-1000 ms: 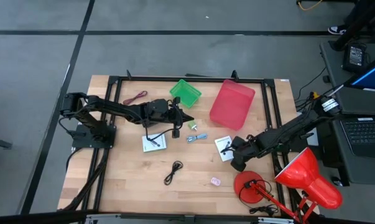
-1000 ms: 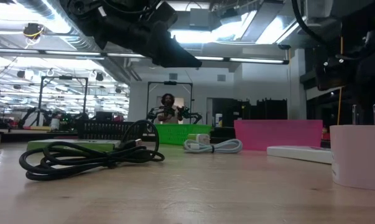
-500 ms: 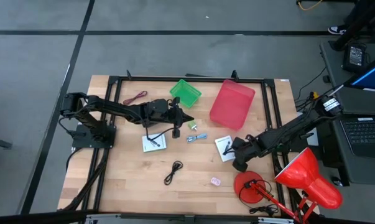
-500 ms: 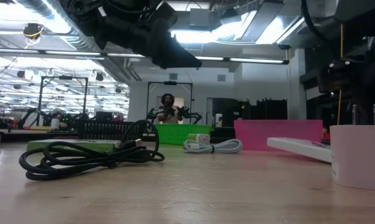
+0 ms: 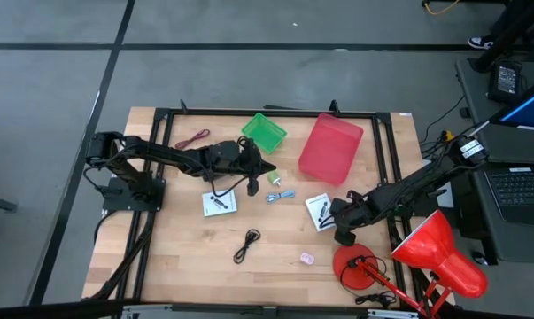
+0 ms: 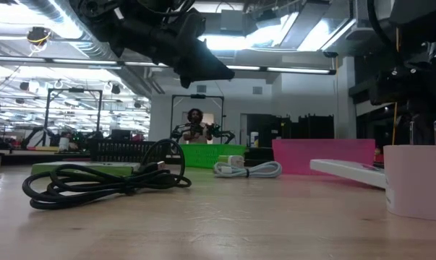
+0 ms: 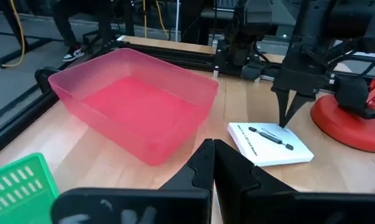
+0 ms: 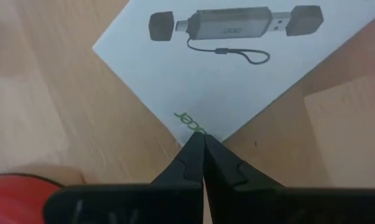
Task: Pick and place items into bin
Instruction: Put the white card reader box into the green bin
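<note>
Currently the right gripper has its fingers pressed together, holding nothing, tips down at the corner of a white card printed with a USB adapter, near the red lamp base. The left gripper is likewise closed and empty, hovering above the table between the green basket and the second white card. The red bin sits beside the basket. The black cable, pink piece and red cable lie loose on the wood.
</note>
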Controlling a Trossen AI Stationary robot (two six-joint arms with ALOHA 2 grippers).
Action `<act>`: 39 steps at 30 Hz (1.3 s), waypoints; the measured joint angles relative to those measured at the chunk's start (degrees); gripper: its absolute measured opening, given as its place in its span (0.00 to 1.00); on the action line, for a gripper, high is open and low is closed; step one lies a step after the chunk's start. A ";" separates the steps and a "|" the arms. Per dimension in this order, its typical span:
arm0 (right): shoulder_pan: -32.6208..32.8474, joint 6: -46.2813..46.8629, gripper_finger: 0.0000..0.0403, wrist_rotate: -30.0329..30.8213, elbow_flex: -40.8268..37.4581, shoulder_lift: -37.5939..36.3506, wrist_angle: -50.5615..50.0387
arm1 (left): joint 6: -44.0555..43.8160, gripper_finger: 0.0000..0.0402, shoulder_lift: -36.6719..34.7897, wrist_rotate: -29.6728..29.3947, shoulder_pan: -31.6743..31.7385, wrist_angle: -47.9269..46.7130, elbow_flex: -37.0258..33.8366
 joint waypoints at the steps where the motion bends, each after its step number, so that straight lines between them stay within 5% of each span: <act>1: 0.00 -0.64 0.00 0.00 -0.01 0.00 0.03 | 0.02 0.00 0.00 0.00 -0.04 0.00 0.00; 28: -0.65 -4.32 0.00 3.02 -0.27 0.24 6.42 | -5.39 0.01 0.00 -1.44 -3.45 -0.18 0.00; 39: -4.75 -8.48 0.00 2.99 -0.29 0.28 9.33 | -12.60 0.24 3.45 -1.40 -3.85 1.18 0.02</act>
